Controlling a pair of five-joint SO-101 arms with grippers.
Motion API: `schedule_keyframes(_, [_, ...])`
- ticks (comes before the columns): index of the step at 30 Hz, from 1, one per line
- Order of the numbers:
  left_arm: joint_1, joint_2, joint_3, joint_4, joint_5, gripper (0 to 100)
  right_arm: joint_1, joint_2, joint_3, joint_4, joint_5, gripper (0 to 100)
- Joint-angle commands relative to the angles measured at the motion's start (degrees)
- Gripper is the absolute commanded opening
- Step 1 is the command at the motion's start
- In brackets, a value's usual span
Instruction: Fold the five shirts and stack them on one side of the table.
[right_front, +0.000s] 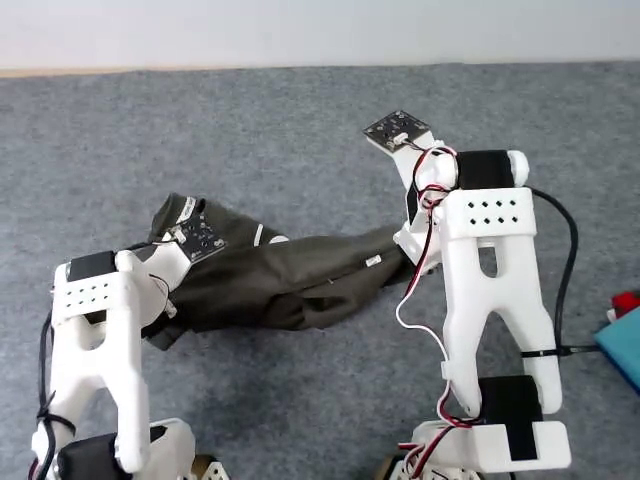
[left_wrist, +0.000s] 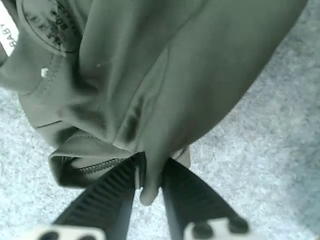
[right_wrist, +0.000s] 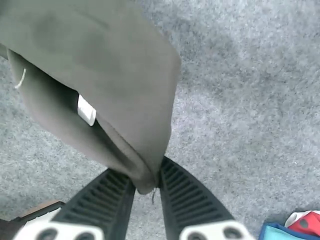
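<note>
The left gripper (left_wrist: 148, 181) is closing its two ribbed black fingers (left_wrist: 107, 192) on a fold of the dark olive shirt (left_wrist: 165, 75), with only the pinched cloth separating them. From that grip the cloth is spreading away from the wrist camera. The neck opening with its round inner print (left_wrist: 47, 20) is lying just beyond the fingers, so this arm is holding the collar end.

The right gripper (right_wrist: 147, 186) is likewise clamping down on an edge of the shirt (right_wrist: 100, 60), its fingers nearly meeting around a thin roll of fabric. A small white label (right_wrist: 86, 110) is showing on the cloth just past them.

In the high view the left gripper (right_front: 178, 262) is sitting at the bunched left end of the shirt (right_front: 290, 275). The right gripper (right_front: 405, 245) is gripping the opposite, narrower end. The garment is stretching crosswise between the two arms in a long, wrinkled band over the middle of the grey, carpet-like table (right_front: 250, 130). Whether its middle is touching the surface I cannot tell.

Well apart from the shirt, at the table's right edge beside the right arm, a blue thing (right_front: 625, 340) and a red thing (right_front: 627, 300) are lying close together.
</note>
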Motion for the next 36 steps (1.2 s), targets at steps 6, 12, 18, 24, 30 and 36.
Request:
schedule_keyframes(6, [0.26, -0.88, -18.68, 14.33, 3.6, 0, 0.66, -6.02, -0.79, 0.22, 0.53, 0.9])
schedule_keyframes(12, [1.93, -0.88, -36.53, 25.76, 5.36, 0, 2.07, -10.68, -0.53, 0.4, 0.7, 0.9])
schedule_keyframes(18, [4.66, -0.26, -33.45, 27.96, 5.45, 0, 5.23, -10.86, -0.44, 0.4, 0.79, 0.9])
schedule_keyframes(24, [4.4, -1.05, -30.02, 26.11, 7.38, 0, 5.76, -11.47, -0.97, 0.4, 0.88, 0.9])
schedule_keyframes(30, [5.27, -7.82, -45.32, 25.85, 17.23, 0, 6.73, -14.9, -11.25, -1.19, 0.62, 0.9])
schedule_keyframes(36, [10.2, -15.3, -57.98, 19.16, 25.32, 0, 9.36, -16.84, -25.14, -3.21, 0.7, 0.9])
